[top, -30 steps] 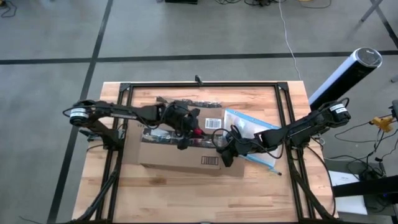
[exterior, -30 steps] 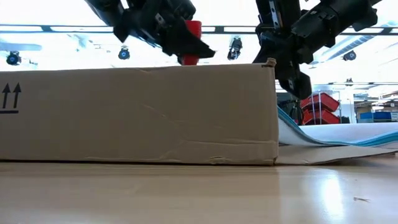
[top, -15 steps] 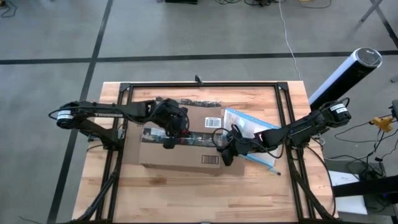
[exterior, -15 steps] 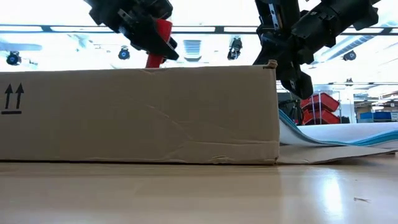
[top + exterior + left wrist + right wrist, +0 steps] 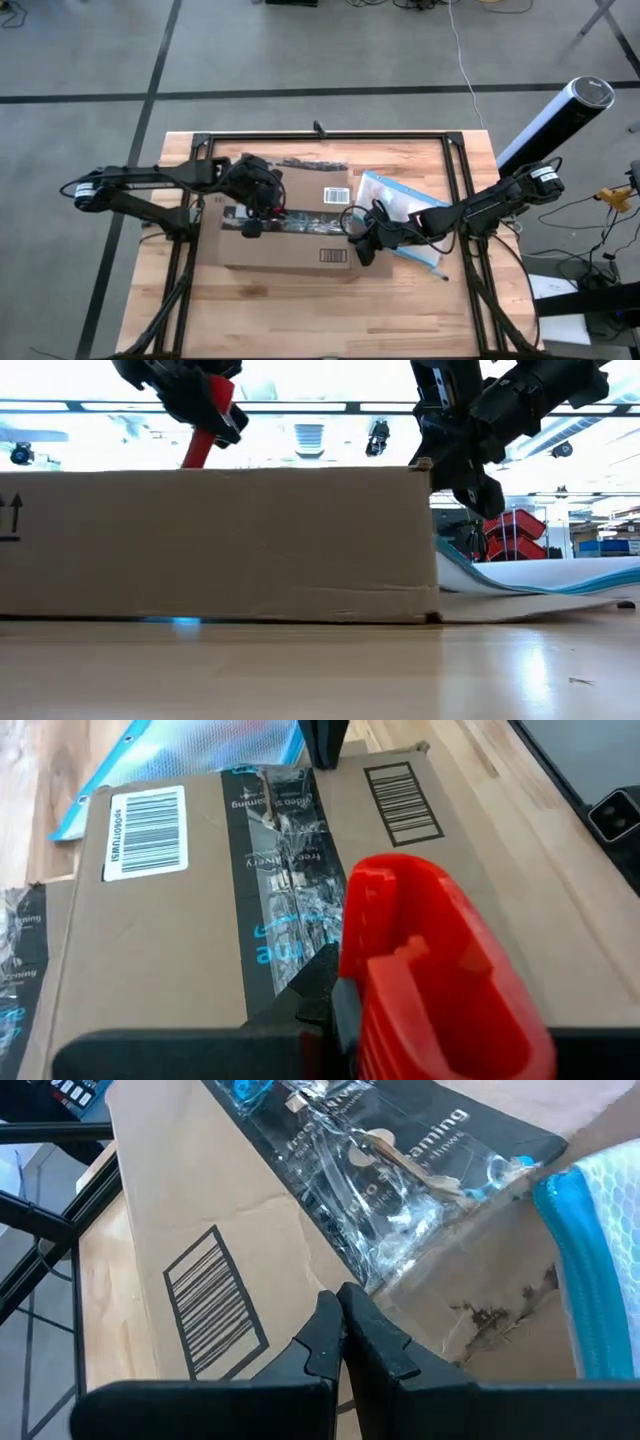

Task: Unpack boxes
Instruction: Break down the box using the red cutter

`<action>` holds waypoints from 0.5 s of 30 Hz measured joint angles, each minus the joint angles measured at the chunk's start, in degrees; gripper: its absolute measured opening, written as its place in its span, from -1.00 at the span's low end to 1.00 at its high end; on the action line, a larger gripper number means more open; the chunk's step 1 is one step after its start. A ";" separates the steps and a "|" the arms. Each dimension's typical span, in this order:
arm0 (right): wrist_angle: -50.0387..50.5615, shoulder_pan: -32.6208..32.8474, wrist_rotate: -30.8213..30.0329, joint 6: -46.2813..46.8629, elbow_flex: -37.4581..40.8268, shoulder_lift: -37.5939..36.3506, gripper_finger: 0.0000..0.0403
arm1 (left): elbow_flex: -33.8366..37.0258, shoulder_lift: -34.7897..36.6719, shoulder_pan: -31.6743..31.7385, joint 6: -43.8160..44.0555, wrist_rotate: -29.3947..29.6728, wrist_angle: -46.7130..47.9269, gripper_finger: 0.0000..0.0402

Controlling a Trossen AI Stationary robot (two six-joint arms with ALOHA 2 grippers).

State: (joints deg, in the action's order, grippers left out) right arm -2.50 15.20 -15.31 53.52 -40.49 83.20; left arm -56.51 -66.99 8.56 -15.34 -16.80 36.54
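Observation:
The brown cardboard box [image 5: 285, 230] lies flat in the middle of the table. It has a white barcode label [image 5: 148, 830] and a torn strip of clear tape [image 5: 285, 910] along its top seam. My left gripper [image 5: 256, 206] is over the box's left half, shut on a small red tool [image 5: 430, 970]. My right gripper [image 5: 362, 248] is shut at the box's right end. Beside that end a clear pouch with a blue edge [image 5: 400, 205] lies flat on the table. My left gripper holds the red tool's body [image 5: 210, 405] between its fingers, which come from above and slant down. The tool hides part of the fingers in the wrist view. The tool's lower tip [image 5: 188, 458] reaches down to the box's top at the taped seam. My right gripper has its shut fingertips [image 5: 340, 1315] at the right end of the box [image 5: 470, 1290], near its front corner, and comes in slanting down from the table's right. The fingers hide the spot, so I cannot tell whether they touch.
A black metal frame [image 5: 320, 135] runs around the work area, with rails on both sides of the box. A dark strip of packing [image 5: 310, 163] lies just beyond the box's far edge. A white and black cylinder [image 5: 555, 120] stands off the table's far right corner.
My left gripper has moved along the box's top toward the table's left edge, carrying the red tool along the taped seam. The box has slid slightly toward the left. My right gripper has stayed shut at the box's right end.

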 joint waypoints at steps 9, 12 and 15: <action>1.79 -0.42 0.34 -0.79 0.01 -0.59 -1.00 | 0.13 3.96 0.01 2.73 1.52 5.39 -0.85; 1.99 -0.61 0.74 -1.03 0.09 -1.15 -1.00 | 0.04 3.67 0.00 3.33 1.19 6.95 -0.85; 4.69 -0.70 0.95 -1.25 0.24 -1.30 -1.00 | -0.04 3.64 0.01 3.75 1.33 10.21 -0.85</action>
State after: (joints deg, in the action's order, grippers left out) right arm 2.19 14.50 -14.36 52.27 -40.25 81.90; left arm -56.55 -63.35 8.57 -11.59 -15.46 46.75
